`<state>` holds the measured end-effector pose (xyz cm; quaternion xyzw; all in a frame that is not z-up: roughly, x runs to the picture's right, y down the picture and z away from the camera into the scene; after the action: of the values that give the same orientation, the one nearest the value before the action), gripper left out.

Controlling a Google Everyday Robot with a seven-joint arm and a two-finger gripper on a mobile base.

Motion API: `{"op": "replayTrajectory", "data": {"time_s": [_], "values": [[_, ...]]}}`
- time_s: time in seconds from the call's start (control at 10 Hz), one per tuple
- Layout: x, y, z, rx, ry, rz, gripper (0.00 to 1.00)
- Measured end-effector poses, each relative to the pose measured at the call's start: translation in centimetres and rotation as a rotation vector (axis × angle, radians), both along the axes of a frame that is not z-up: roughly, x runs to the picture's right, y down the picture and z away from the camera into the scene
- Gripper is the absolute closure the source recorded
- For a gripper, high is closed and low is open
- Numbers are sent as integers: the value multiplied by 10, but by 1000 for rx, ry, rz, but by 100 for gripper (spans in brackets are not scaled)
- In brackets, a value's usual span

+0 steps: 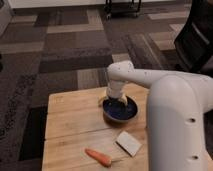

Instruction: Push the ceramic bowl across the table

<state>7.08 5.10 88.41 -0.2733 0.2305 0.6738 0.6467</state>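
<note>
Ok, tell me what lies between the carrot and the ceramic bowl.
Bare table in the camera view; white block sits off to the side. Gripper hangs at the ceramic bowl's far rim.

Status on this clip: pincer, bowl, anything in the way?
Pincer open, at the bowl's far rim. Bowl upright on the table, not held. Carrot and white block lie apart, on the near side.
</note>
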Motion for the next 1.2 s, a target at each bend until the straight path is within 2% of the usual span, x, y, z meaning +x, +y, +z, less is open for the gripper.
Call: {"op": "replayTrajectory", "data": {"time_s": [0.1,0.2,0.3,0.5,0.6,0.8,0.9,1.1,1.2], "values": [[28,-46,3,31,67,-58,20],[50,-87,0,63,138,-85,20],[78,-136,-9,109,236,-94,20],[86,-172,-18,142,306,-98,20],[79,-179,-26,138,315,-81,20],[56,-168,-33,105,272,-53,20],[34,-145,-44,65,220,-24,20],[14,-106,-68,39,161,19,20],[10,-95,-76,36,151,30,20]]}}
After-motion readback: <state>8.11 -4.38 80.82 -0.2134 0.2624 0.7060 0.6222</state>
